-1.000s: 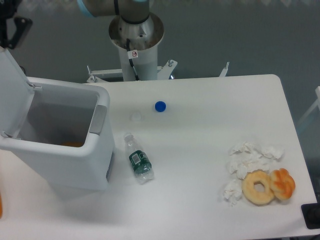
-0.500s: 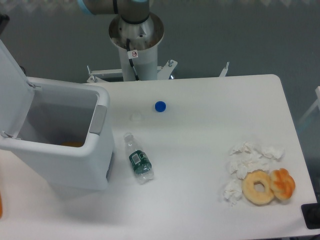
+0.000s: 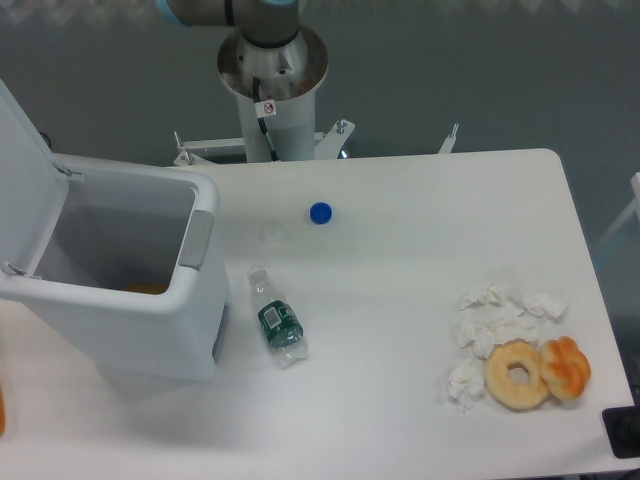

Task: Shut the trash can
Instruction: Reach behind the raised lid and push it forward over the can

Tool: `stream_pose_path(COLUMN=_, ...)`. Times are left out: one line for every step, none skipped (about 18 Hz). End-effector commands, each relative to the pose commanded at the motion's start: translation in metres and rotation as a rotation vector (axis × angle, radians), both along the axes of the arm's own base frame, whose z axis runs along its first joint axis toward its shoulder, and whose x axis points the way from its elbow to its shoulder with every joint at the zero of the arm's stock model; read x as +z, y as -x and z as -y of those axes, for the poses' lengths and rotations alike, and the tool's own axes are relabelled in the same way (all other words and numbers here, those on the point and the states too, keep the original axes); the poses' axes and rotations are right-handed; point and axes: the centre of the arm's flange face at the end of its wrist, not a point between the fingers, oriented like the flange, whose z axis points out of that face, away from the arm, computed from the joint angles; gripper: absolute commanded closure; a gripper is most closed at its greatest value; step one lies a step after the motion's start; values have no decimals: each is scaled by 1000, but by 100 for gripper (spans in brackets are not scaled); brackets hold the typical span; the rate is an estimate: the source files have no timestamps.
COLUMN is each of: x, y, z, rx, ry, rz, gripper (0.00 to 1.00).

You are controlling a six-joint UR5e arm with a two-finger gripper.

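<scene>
Lid up: your large white plastic rectangular trash can stands on the left part of the white tabletop with its flat white lid swung up and back on the hinge at the far left, leaning away over the bin's left side. You can see straight into the open bin, where something orange lies at the bottom near the front wall. The grey latch sits on the rim of the right-hand wall, facing the middle of the tabletop.

Only the grey cylindrical base of the arm shows at the top of the view, behind the tabletop's far edge. The gripper is out of the picture, so you cannot tell whether the fingers are apart or together.

Just beside the bin's right wall lies a clear plastic bottle with a dark green label, on its side and capless. Beyond it, nearer the far edge, a small blue bottle cap rests by itself, and a faint clear round cap lies just to its left.

Well apart from the bin, near the right front corner, you have a heap of crumpled white tissues. A pale ring doughnut touches the tissues, and a darker orange twisted pastry lies against the doughnut's right side.
</scene>
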Motion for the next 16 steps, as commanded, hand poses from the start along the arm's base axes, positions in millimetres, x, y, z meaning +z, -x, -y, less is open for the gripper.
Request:
stream_pose_path(x=-2, y=-1, z=0, rx=-1, ry=4, rz=2, gripper=0)
stream_pose_path(x=-2, y=-3, z=-1, rx=-5, ry=5, rz=3, gripper=0)
stream_pose_path(x=-5, y=-3, z=-2, rx=-5, ry=11, rz=5, gripper=0)
stream_pose_path(x=-6, y=-3, z=-3, rx=-7, ry=12, rz=3, gripper=0)
stream_pose_path(x=-9, y=-3, z=-4, rx=-7, ry=18, rz=6, gripper=0)
stream_pose_path(x=-12, y=-3, z=-5, rx=-8, ry=23, rz=8, gripper=0)
stream_pose_path(x=-14, y=-2, z=-5, rx=-6, ry=27, rz=8, gripper=0)
stream_pose_path(x=-17, y=-2, z=-6, rx=-7, ry=33, rz=8, gripper=0)
stream_pose_path(x=-22, y=-1, z=-7, rx=-9, ry=38, rz=5, gripper=0)
stream_pose_path(x=-25, y=-1, z=-7, rx=-14, ry=37, rz=-2, gripper=0)
stream_pose_path(x=-26, y=-1, z=-7, rx=-16, ry=38, rz=-3, gripper=0)
stream_pose_path(x=-26, y=0, z=-7, rx=-15, ry=38, rz=-6, gripper=0)
stream_pose_path(x=-25, y=0, z=-6, rx=-14, ry=36, rz=-8, gripper=0)
stream_pose_path(x=-24, y=0, z=-6, rx=-12, ry=34, rz=-9, gripper=0)
stream_pose_path(x=-24, y=1, z=-6, rx=-10, ry=35, rz=-11, gripper=0)
stream_pose_path(x=-23, y=1, z=-5, rx=-8, ry=33, rz=-14, gripper=0)
